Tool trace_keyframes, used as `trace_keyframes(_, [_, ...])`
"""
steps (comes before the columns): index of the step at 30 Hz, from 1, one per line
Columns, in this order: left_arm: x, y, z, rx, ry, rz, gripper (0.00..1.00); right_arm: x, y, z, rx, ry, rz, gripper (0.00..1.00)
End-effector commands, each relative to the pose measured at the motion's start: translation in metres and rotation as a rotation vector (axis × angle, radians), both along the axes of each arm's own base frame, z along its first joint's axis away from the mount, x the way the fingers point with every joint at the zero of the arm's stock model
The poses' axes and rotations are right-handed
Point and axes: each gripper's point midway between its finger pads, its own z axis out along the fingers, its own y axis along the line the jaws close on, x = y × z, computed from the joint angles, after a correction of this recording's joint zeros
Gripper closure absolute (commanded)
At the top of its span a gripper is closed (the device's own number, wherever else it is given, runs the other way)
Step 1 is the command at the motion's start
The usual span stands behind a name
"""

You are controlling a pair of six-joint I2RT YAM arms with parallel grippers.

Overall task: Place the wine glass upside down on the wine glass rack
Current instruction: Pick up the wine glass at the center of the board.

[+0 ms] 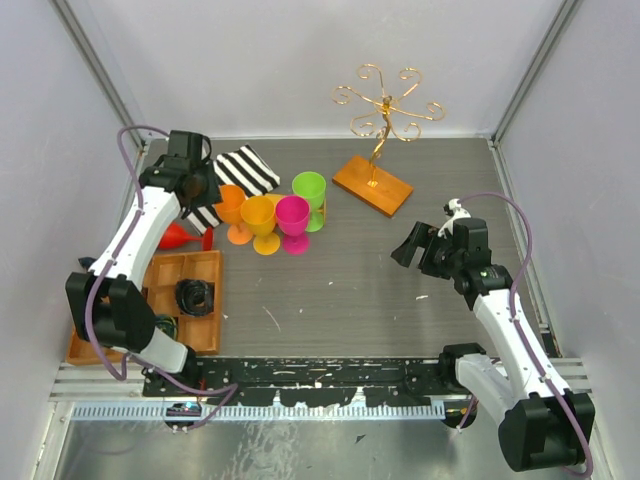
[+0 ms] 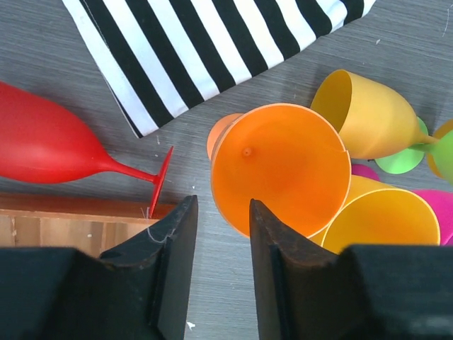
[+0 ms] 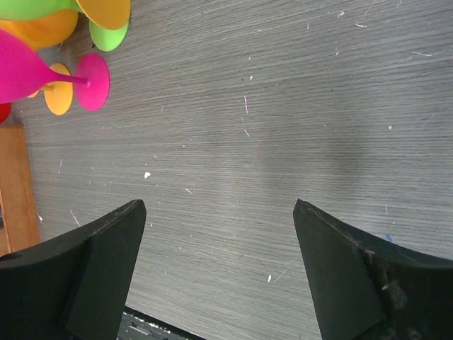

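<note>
Left pincer (image 2: pixel 222 202) astride orange wine glass (image 2: pixel 283 170) rim; jaws apart.

Robotics laboratory test cell. Two white-and-black arms, left (image 1: pixel 140 235) and right (image 1: pixel 505 325), are bolted to a slotted metal rail (image 1: pixel 320 375) at the near edge of a grey bench (image 1: pixel 400 290). Plain pale walls (image 1: pixel 300 60) and aluminium corner posts (image 1: pixel 95 70) enclose it; purple cables (image 1: pixel 130 140) trail along the arms.
</note>
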Motion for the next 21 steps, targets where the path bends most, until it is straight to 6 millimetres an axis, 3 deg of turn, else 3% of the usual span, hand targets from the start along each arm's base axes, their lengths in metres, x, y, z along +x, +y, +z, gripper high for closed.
trace_keyframes(1, [0.004, -0.003, -0.012, -0.054, 0.024, 0.001, 0.6, 0.006, 0.001, 0.014, 0.024, -0.053, -0.016, 0.09])
trace_keyframes(21, [0.007, 0.008, -0.022, -0.053, 0.059, 0.044, 0.78, -0.003, 0.001, 0.015, 0.03, -0.057, -0.015, 0.09])
